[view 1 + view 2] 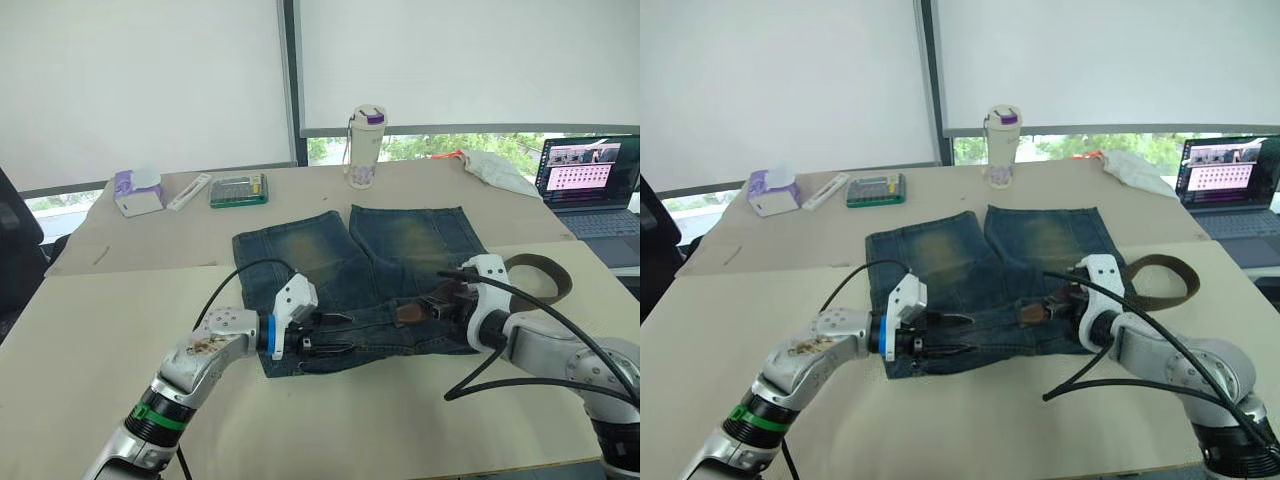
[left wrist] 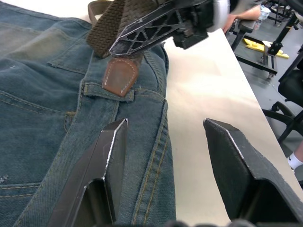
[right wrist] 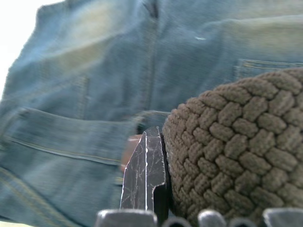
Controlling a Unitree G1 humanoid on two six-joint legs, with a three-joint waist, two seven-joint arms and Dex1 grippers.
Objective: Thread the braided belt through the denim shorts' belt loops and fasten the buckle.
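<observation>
A: Lying flat on the table (image 1: 120,330), denim shorts (image 1: 400,250); left end effector (image 1: 335,335) half open over the waistband.

B: Right end effector (image 1: 432,303) clamps the braided belt (image 1: 545,285) near its leather tip.

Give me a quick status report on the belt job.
Left gripper open over the shorts' waistband. Right gripper shut on the braided belt, leather tip at a belt loop. Nothing blocking.

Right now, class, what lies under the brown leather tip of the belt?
Under the belt tip lies the shorts waistband, the tip resting on a belt loop. The right gripper holds the strap; whatever lies beneath the denim is covered.
</observation>
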